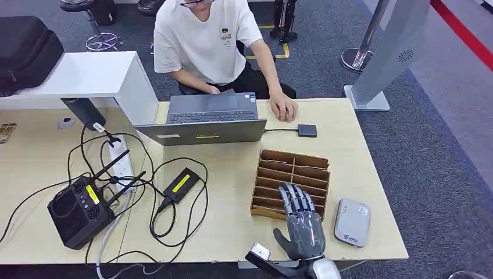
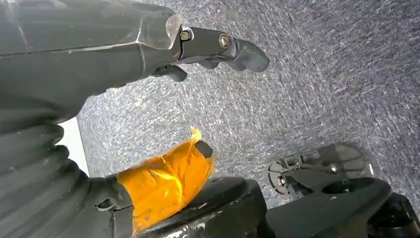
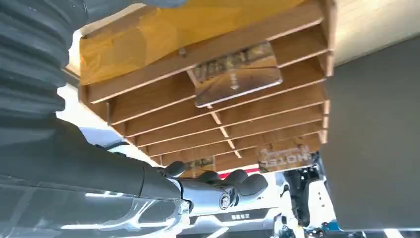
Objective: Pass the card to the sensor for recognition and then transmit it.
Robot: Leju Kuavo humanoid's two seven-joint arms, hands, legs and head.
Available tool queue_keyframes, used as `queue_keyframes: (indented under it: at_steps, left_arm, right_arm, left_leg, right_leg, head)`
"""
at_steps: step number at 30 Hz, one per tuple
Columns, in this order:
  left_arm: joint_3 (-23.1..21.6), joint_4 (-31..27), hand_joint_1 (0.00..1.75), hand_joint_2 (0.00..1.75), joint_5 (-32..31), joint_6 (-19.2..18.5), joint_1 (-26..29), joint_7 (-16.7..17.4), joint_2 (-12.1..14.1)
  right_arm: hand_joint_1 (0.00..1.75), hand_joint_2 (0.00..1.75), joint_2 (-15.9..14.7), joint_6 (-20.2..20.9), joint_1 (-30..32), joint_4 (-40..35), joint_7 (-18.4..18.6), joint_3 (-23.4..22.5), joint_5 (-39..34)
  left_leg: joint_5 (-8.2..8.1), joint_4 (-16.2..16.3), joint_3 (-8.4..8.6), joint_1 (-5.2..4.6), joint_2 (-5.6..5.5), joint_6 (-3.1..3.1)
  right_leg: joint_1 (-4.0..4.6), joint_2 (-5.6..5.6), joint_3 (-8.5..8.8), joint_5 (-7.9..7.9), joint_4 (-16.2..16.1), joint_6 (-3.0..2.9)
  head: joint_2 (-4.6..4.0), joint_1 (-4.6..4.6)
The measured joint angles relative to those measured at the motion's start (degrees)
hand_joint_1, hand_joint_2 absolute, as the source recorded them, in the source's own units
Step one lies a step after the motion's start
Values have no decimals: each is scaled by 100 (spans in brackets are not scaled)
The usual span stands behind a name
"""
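At the near edge of the pale wooden table [image 1: 360, 174], the robot's right hand [image 1: 302, 224] reaches forward with its fingers [image 1: 297, 197] stretched out and apart, grasping nothing, their tips lying over the near rows of the brown wooden slotted card rack [image 1: 293, 174]. In the right wrist view a glossy printed card [image 3: 236, 74] stands tilted in one of the rack's slots, and two more cards sit in farther slots; none touches the hand. Just to the right of the hand lies a flat grey rounded card sensor [image 1: 352, 221], close to the rack but apart from it. Farther off, beyond the rack, stands an open grey laptop [image 1: 206, 119], with a person in a white T-shirt [image 1: 203, 38] seated behind it, one hand resting on the table beside a small dark box [image 1: 307, 130]. To the left lies a black handheld controller with antennas [image 1: 81, 212] among black cables. The left hand [image 2: 218, 49] hangs over grey carpet, fingers loosely extended and holding nothing.
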Motion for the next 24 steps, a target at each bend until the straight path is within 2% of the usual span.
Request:
queue_keyframes:
  at_steps: [8,9,24]
  left_arm:
    - [0,0,0,175,0,-50,-1,4,0]
    - [0,0,0,175,0,-52,-1,11,0]
    - [0,0,0,175,0,-85,-1,26,-4]
  right_arm:
    - [2,175,50,0,-188,166,-109,59,-140]
    - [175,175,59,0,-201,190,-114,63,-142]
    - [175,175,107,-37,-250,446,-404,46,-341]
  left_leg:
    - [0,0,0,0,-1,0]
    - [0,0,0,0,-1,0]
    - [0,0,1,0,-1,0]
  right_leg:
    - [0,0,0,0,0,0]
    - [0,0,0,0,0,0]
    - [0,0,0,0,0,0]
  head:
    - [0,0]
    - [0,0]
    - [0,0]
